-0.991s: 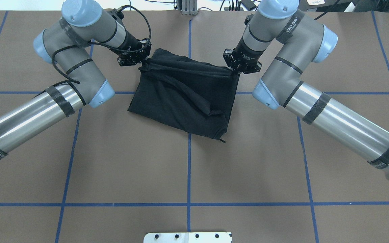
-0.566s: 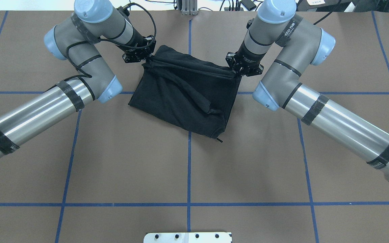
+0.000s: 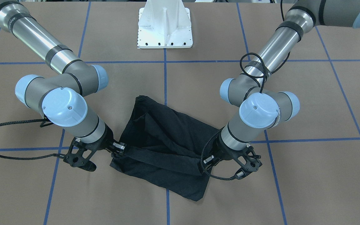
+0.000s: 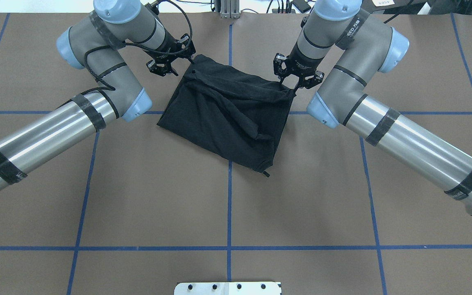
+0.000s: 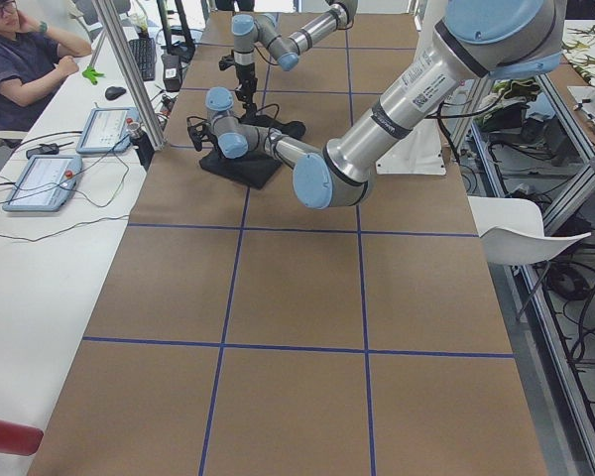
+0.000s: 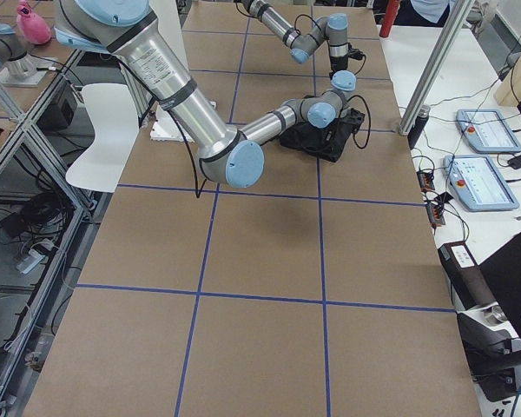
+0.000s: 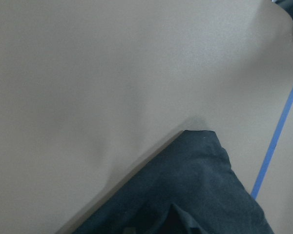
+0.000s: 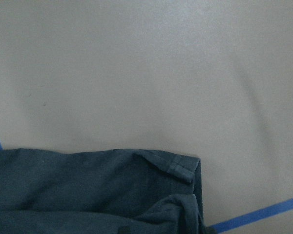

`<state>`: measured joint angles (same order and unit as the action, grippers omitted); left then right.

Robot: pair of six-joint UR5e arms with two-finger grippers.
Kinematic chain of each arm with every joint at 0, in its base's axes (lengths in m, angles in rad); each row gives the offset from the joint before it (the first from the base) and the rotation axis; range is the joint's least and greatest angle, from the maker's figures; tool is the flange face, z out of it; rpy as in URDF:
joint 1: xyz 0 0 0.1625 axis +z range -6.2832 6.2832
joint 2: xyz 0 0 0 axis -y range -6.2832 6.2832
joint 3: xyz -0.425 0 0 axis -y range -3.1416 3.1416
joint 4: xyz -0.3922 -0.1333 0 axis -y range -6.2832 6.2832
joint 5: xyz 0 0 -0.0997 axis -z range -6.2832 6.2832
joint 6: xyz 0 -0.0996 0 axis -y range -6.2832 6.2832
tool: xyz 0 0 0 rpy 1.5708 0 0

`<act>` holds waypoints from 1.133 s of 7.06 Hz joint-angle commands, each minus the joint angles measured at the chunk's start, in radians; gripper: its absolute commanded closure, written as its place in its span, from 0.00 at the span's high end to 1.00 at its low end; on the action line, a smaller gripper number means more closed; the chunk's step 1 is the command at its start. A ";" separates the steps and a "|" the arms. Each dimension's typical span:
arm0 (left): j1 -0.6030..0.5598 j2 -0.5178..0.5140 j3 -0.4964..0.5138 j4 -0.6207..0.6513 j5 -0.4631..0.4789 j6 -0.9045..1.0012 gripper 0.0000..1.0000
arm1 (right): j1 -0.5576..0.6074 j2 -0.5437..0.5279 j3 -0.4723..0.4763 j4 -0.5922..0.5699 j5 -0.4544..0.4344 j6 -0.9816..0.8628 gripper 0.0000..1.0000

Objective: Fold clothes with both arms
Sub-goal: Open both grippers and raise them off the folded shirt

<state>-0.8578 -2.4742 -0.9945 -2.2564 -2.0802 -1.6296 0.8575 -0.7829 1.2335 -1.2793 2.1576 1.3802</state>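
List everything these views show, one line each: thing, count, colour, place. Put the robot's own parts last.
T-shirt: one, black, loosely folded, on the far middle of the table.
table: one, brown with a blue tape grid, under everything.
pedestal base: one, white, at the robot's edge of the table.
touch panels: two, grey with pale screens, on the white bench along the table's far side.
person: one, dark top, seated at that bench.
chair: one, white, beside the table on the robot's side.
arms: two, silver-grey with light blue caps; left arm, right arm, both reaching to the T-shirt.
tools: two, black, both open; left tool, right tool, at the T-shirt's far corners.
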 commanded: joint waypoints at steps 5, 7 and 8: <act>-0.064 0.061 -0.140 0.089 -0.009 0.082 1.00 | -0.150 0.056 0.080 -0.009 -0.096 -0.113 1.00; -0.066 0.077 -0.161 0.089 -0.009 0.082 1.00 | -0.167 0.042 0.072 -0.008 -0.100 -0.177 0.98; -0.066 0.092 -0.180 0.093 -0.009 0.082 1.00 | -0.175 0.022 0.066 -0.003 -0.097 -0.197 0.93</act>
<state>-0.9228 -2.3973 -1.1552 -2.1671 -2.0893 -1.5485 0.6931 -0.7427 1.3063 -1.2862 2.0589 1.2156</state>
